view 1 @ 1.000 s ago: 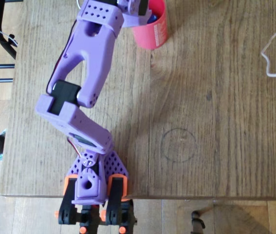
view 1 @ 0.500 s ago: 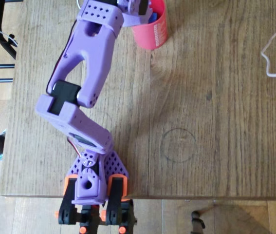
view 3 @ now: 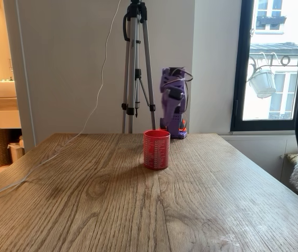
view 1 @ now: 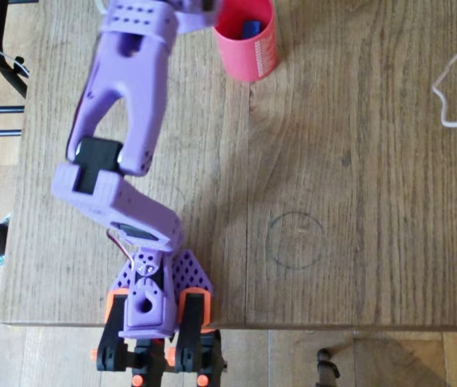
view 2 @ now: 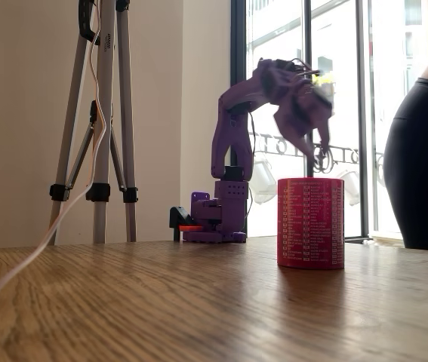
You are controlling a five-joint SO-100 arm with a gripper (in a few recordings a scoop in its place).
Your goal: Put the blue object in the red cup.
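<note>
Wooden table (view 1: pixel 357 161) carries the red cup (view 1: pixel 248 44), with the blue brick (view 1: pixel 251 27) already lying inside it. Whether the gripper (view 2: pixel 321 160) above the rim is spread cannot be told. Light, rigid and smooth, the brick would best be pinched across its flat sides.

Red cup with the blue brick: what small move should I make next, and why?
Probably pull the arm back toward its base. The overhead view shows the blue brick lying inside the red cup, and the gripper is already above the rim, off to the side.
</note>
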